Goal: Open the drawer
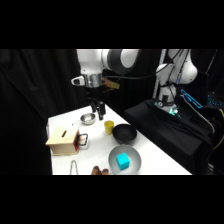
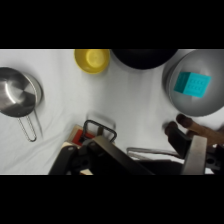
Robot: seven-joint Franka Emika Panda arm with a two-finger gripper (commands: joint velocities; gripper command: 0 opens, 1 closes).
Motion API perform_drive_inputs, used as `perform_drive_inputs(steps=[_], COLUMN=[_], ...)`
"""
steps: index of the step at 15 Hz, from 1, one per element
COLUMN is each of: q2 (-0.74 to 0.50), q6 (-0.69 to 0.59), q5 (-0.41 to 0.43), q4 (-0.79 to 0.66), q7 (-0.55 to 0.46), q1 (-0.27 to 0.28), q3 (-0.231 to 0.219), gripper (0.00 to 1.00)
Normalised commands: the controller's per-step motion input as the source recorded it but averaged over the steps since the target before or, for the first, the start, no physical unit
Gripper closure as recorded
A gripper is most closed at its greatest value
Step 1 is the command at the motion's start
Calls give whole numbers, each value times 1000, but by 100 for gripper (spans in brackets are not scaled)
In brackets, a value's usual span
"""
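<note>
From the left of my side view, the drawer (image 1: 80,140) looks closed in its wooden box (image 1: 61,141) at the counter (image 1: 150,157) edge, so nothing is done yet. The gripper (image 1: 98,113) hangs above the steel pan (image 1: 88,119); its fingers are wide apart

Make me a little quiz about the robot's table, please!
1. True or false: the cube lies in the grey bowl.
2. What colour is the cup? A) yellow B) green C) red
3. Fill in: in the side view, the claw hangs above the table, not touching the drawer's ____.

Key: 1 true; 2 A; 3 handle.
</note>
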Motion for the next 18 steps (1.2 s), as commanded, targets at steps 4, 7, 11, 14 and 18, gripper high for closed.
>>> perform_drive_inputs(steps=[4,7,11,14,18], q2=[59,188,270,293,276], q6=[7,35,84,93,187], q5=[-17,-37,-47,-16,21], q4=[71,248,345,352,257], q7=[86,193,211,187,171], q1=[-26,-47,-56,-42,-23], q3=[0,-50,-71,-50,-33], gripper=[0,0,0,0,0])
